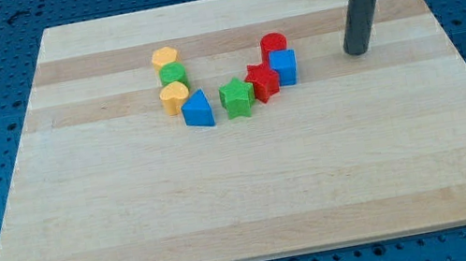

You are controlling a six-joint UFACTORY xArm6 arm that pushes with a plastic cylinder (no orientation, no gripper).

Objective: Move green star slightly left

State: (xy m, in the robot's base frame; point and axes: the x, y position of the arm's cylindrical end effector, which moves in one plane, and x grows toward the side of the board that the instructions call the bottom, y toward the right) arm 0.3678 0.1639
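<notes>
No writing or label can be read on anything here. The small green star-shaped block (236, 97) sits near the middle of the pale wooden surface (255, 203), at the low point of a curved row of blocks; it is compact, with no clear long axis.

The blue triangular block (197, 110) lies just to its left with a narrow gap between, and the red star-shaped block (263, 81) touches it on the right.

My tip (356, 51) rests well to the right, beyond the blue cube (284, 67). There are no fingers, and it holds nothing. Wide bare wood lies nearer the view's bottom.
</notes>
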